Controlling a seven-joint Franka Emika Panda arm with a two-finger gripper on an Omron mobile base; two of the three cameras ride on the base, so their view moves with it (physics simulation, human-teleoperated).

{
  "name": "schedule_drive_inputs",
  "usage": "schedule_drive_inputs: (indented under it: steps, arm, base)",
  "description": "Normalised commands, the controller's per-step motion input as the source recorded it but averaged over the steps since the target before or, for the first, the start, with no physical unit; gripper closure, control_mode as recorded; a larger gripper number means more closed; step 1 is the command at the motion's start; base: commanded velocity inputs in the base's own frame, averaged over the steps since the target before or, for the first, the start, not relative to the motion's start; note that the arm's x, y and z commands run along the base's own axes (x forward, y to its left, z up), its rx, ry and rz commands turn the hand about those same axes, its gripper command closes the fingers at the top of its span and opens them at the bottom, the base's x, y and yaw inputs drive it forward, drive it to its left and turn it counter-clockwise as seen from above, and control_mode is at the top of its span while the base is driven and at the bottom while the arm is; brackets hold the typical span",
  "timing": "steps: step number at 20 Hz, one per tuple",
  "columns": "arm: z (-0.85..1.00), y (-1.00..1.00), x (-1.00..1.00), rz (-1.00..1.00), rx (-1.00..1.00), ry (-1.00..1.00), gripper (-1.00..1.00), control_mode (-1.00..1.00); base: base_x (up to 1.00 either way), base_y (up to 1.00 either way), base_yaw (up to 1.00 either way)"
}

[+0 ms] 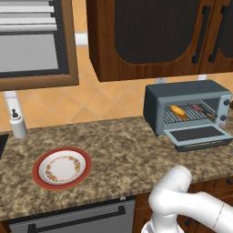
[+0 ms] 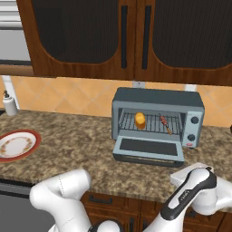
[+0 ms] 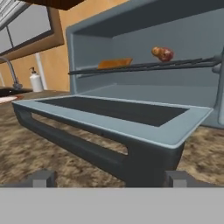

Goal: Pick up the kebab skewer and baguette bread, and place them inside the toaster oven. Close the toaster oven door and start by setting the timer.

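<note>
Sitting side by side on the rack inside the toaster oven (image 2: 157,118), the baguette bread (image 2: 140,119) and kebab skewer (image 2: 164,123) are ready to cook. The toaster oven door (image 3: 118,114) hangs down flat over the counter (image 1: 113,145). The end effector (image 3: 109,178) waits low, just in front of the door's handle, its fingers spread and empty, likely to push the door up.

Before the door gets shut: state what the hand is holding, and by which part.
Nothing is held. The hand is open and empty, low in front of the handle of the toaster oven door, its fingertips apart on either side.

Claw (image 3: 109,178) low and level, fingertips (image 3: 42,178) spread wide — nothing between them, white arm (image 2: 190,192) folded low
</note>
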Motion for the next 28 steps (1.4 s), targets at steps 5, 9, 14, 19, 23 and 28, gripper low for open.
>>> schedule_drive_inputs:
  steps: [5, 9, 14, 19, 23, 28]
  arm:
    - [0.31, 0.03, 0.19, 0.00, 0.00, -0.12, -1.00, -1.00]
    - [0.03, 0.04, 0.25, 0.00, 0.01, -0.01, -1.00, -1.00]
    - [0.03, 0.17, 0.27, 0.02, 0.00, -0.02, -1.00, -1.00]
    - [-0.13, 0.02, 0.02, 0.01, 0.00, 0.00, -1.00, -1.00]
    - [-0.38, 0.02, -0.11, 0.00, 0.00, 0.01, -1.00, -1.00]
    - [-0.26, 0.20, 0.09, 0.00, 0.00, 0.02, -1.00, -1.00]
  base:
    - [0.00, 0.00, 0.00]
    - [0.00, 0.00, 0.00]
    - [0.00, 0.00, 0.00]
    - [0.00, 0.00, 0.00]
    - [0.00, 0.00, 0.00]
    - [0.00, 0.00, 0.00]
